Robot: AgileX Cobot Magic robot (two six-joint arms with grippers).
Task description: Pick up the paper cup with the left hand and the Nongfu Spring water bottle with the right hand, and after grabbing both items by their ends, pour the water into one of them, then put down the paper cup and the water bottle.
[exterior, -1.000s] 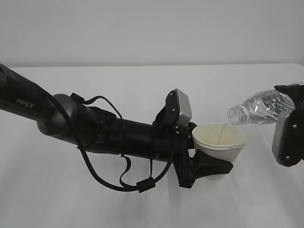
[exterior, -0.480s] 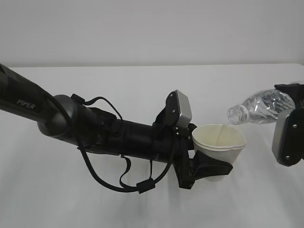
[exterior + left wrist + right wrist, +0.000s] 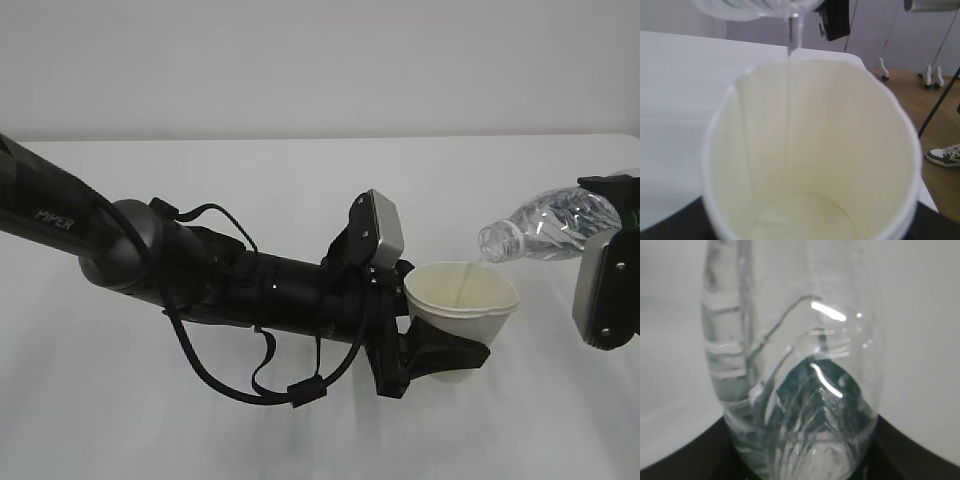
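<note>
White paper cup (image 3: 463,300) clamped in left gripper (image 3: 440,355), tilted Nongfu Spring water bottle (image 3: 548,225) gripped by right gripper (image 3: 612,240), thin water stream (image 3: 468,275) falling into cup.

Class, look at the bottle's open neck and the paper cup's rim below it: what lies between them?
A thin stream of water falls from the bottle into the paper cup; clearest in the left wrist view.

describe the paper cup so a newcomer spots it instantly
Follow the long black PIPER arm to its hand at centre-right. It holds the paper cup: white, tapered, cream inside, sitting below the mouth of the tilted clear bottle.
</note>
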